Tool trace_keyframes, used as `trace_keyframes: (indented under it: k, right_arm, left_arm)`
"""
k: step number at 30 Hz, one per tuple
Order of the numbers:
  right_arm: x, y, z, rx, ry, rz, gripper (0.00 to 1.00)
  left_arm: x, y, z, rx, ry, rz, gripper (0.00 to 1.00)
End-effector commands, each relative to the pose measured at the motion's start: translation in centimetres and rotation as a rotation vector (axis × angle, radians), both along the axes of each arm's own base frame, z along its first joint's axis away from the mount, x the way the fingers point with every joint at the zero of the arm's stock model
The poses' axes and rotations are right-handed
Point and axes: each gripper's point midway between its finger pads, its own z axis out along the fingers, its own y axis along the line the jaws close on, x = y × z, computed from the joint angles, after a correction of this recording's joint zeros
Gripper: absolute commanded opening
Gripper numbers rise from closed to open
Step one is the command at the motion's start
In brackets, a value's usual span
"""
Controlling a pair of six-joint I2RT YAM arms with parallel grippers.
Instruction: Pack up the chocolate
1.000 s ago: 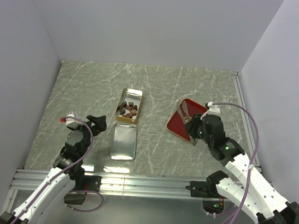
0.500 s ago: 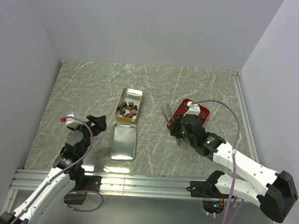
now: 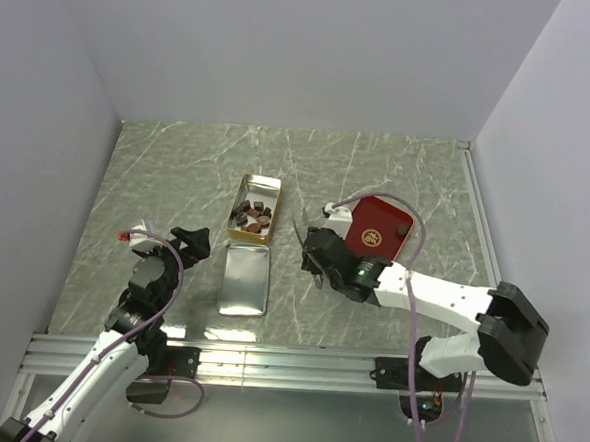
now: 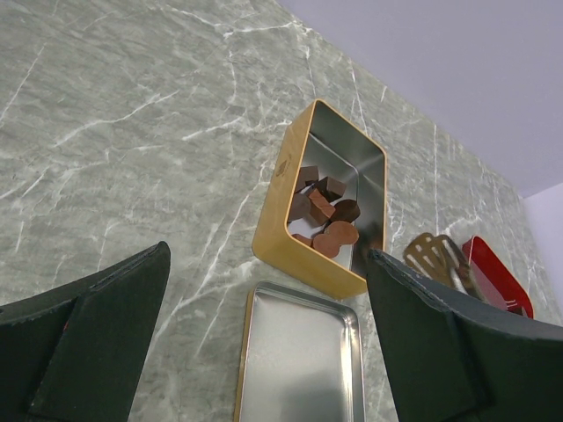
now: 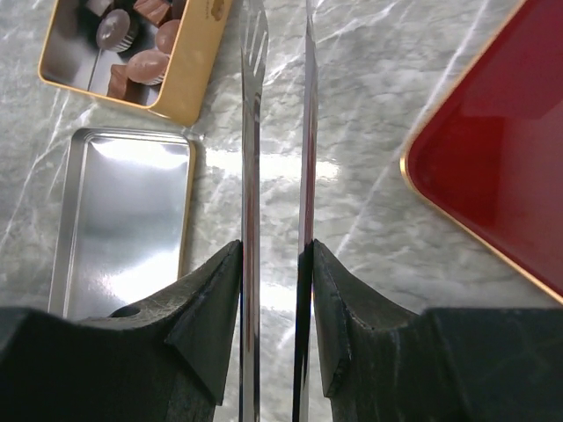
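Several small brown pieces of chocolate [image 3: 253, 215] [image 4: 324, 215] [image 5: 141, 53] lie in the open gold tin [image 3: 256, 184] [image 4: 299, 255] [image 5: 198, 79]. My right gripper [image 3: 313, 257] [image 5: 275, 251] is shut on a pair of metal tongs [image 3: 299, 236] [image 5: 250, 132] [image 4: 431, 255]. The tong tips point toward the tin's right side, over the table between the tin and the red tray [image 3: 380, 226] [image 5: 493, 149]. No chocolate shows between the tong blades. At the near left my left gripper [image 3: 188, 243] [image 4: 268, 255] stands open and empty, facing the tin.
The tin's silver lid [image 3: 243, 281] [image 4: 299, 360] [image 5: 123, 229] lies upside down just in front of the tin. The red tray [image 4: 497, 272] shows one piece of chocolate on it. Grey walls close in the marble table on three sides.
My right arm has swung left with the tongs, from over the red tray to the gap beside the tin. The left arm has not moved.
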Motion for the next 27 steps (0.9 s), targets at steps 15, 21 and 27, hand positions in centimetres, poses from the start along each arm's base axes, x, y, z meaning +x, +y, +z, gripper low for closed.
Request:
trace_keyframes:
  k: [15, 21, 27]
  right_arm:
    - [2.2, 4.8, -4.0, -0.042, 0.009, -0.079, 0.43]
    - [3.8, 4.4, -4.6, -0.067, 0.010, -0.105, 0.43]
    - [5.9, 3.6, -4.8, -0.047, 0.014, -0.120, 0.43]
  left_arm:
    - [0.1, -0.1, 0.8, -0.021, -0.035, 0.002, 0.99]
    - [0.1, -0.1, 0.8, -0.021, -0.035, 0.000, 0.99]
    - [0.1, -0.1, 0.7, -0.024, -0.034, 0.002, 0.99]
